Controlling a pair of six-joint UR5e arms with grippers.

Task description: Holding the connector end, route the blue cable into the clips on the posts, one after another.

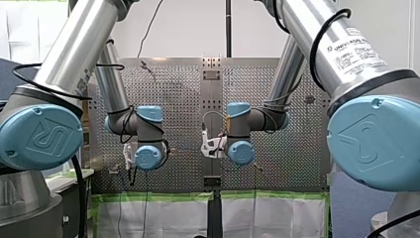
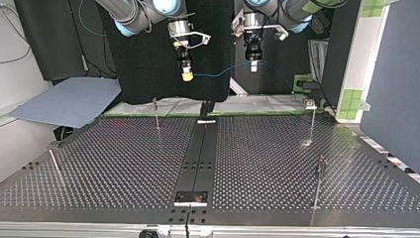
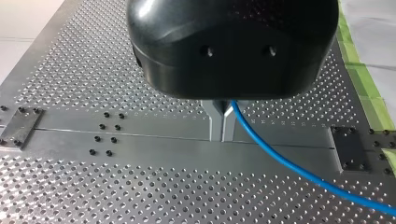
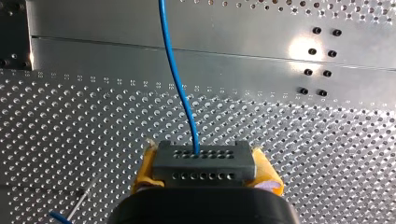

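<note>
- My right gripper is clamped on the grey connector, with a yellow pad on either side of it. The blue cable leaves the connector straight ahead.
- My left gripper has its metal fingers pinched narrow on the cable, which trails off beside them.
- Both grippers hang high over the table. The cable spans between them and already runs beyond my left gripper to the clip on the near post on that side.
- Step, as I judge it: bring the span down to the next post, below my right gripper. Keep the cable taut and level so that it drops into the clip.
- Room: it is open beneath both grippers. The post after that stands well apart, and the thin posts are the only likely snag.
</note>
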